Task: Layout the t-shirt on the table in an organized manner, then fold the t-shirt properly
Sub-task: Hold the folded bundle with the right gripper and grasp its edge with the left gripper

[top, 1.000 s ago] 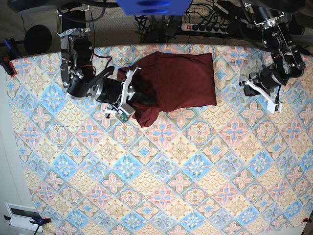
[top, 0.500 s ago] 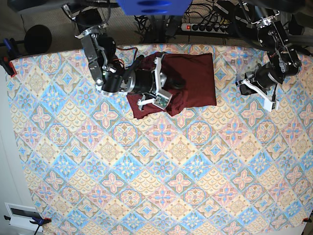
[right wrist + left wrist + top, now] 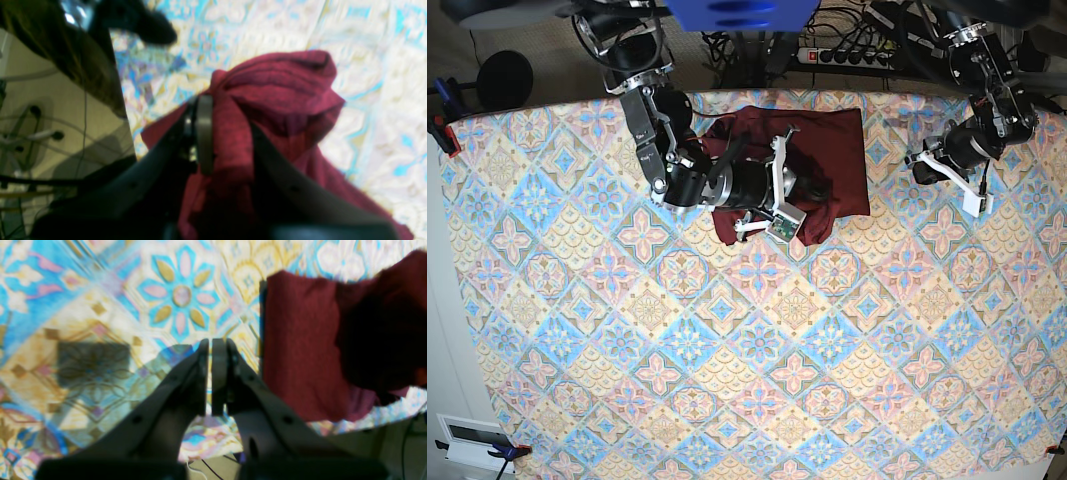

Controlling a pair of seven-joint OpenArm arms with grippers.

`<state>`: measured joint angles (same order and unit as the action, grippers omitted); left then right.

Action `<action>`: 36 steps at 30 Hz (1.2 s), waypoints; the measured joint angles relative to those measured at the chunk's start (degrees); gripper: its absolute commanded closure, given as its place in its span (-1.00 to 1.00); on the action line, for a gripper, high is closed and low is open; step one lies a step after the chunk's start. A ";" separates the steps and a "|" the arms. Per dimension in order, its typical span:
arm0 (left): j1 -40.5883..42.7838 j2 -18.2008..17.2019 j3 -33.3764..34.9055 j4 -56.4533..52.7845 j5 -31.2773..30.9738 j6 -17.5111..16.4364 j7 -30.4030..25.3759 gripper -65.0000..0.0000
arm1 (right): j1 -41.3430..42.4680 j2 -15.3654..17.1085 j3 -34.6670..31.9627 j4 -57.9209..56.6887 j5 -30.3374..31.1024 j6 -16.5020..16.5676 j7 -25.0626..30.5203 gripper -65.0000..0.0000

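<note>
Fabric of the dark maroon t-shirt (image 3: 832, 160) lies bunched near the far edge of the tabletop (image 3: 727, 350), partly folded over on itself, with one straight side toward the left arm and a rumpled, lifted mass toward the middle. The right tool (image 3: 227, 133) is clamped on a thick gather of that cloth: in the right wrist view the red knit is wedged between the two dark fingers (image 3: 203, 133) and drapes over them, hiding most of the far finger. In the base view the right arm (image 3: 717, 185) lies stretched across the t-shirt, its black body and white brackets covering much of the garment's near half, so the shape of what lies beneath cannot be told.

The left tool (image 3: 210, 373) hangs over bare patterned cloth, just beside the straight edge of the t-shirt and not touching it; its fingers are pressed together with only a sliver of light between them and nothing held. Its shadow falls on the floral tiles below.

Off the near left corner of the tabletop sits a power strip (image 3: 847, 55) with a black plug and cable. A round black object (image 3: 505, 80) rests off the far left corner, and a blue mount (image 3: 742, 12) overhangs the top middle of the view.
</note>
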<state>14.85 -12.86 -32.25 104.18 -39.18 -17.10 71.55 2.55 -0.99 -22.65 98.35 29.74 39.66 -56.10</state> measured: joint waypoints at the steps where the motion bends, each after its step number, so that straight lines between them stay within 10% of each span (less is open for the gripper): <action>1: 0.31 0.00 0.00 0.00 0.07 0.04 0.02 1.00 | 0.07 0.11 -1.07 -0.13 -0.35 -0.04 -0.07 0.94; 8: 0.33 -0.02 0.11 -0.02 0.09 0.15 -0.63 1.00 | -0.04 -0.20 -7.89 0.33 0.20 0.22 0.15 0.53; 21: 0.07 -0.20 0.11 0.00 -0.50 -0.04 -0.42 0.99 | -0.13 6.84 -0.98 7.91 -0.70 0.00 -0.46 0.51; 29: -0.46 -9.11 6.08 0.00 -11.47 -0.04 -0.37 0.98 | -0.68 7.23 3.43 7.13 0.22 0.20 0.09 0.51; 36: -0.37 -10.93 8.11 0.04 -17.73 0.04 0.13 0.52 | -0.68 6.93 3.26 6.43 0.28 0.22 0.39 0.51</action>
<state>14.48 -23.79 -24.14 104.22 -56.90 -17.06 71.68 1.87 5.93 -19.40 104.77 30.02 39.88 -55.70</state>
